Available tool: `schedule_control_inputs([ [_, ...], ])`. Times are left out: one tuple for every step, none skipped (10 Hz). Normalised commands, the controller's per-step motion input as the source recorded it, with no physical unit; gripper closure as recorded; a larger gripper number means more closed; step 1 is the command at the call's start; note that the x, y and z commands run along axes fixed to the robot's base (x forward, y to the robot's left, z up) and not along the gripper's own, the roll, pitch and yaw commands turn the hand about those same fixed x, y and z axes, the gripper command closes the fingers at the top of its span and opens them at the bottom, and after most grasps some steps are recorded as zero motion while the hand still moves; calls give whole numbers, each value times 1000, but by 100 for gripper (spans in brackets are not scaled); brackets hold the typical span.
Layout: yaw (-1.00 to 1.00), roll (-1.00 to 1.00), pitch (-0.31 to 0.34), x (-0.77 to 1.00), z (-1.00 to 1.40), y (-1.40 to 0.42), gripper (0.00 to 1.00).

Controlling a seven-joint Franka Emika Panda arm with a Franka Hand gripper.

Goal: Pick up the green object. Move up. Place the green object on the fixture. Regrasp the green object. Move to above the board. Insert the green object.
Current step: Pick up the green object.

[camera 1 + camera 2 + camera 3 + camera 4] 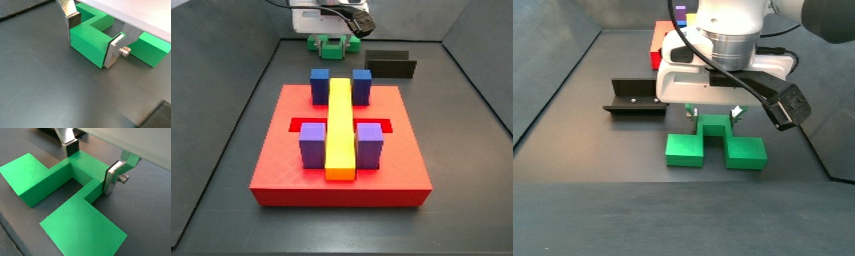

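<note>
Light falls even and soft from above, bright enough that colours read cleanly, with only faint shadows on the dark floor [593,200]. In both wrist views the gripper [93,159], low over the green object [73,203], looks sharp, its silver fingers [115,50] catching a mild sheen. The side views are crisp, without glare or visible edge bending.

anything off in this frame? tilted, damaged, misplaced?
Nothing stands out. The green object lies flat on the floor, the hand straddling its stem. The fixture and the board look intact.
</note>
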Motion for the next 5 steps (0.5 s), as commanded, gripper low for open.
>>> schedule_control_inputs([
  [0,0,0,0,0,0,100],
  [0,0,0,0,0,0,100],
  [0,0,0,0,0,0,100],
  [0,0,0,0,0,0,100],
  [0,0,0,0,0,0,100],
])
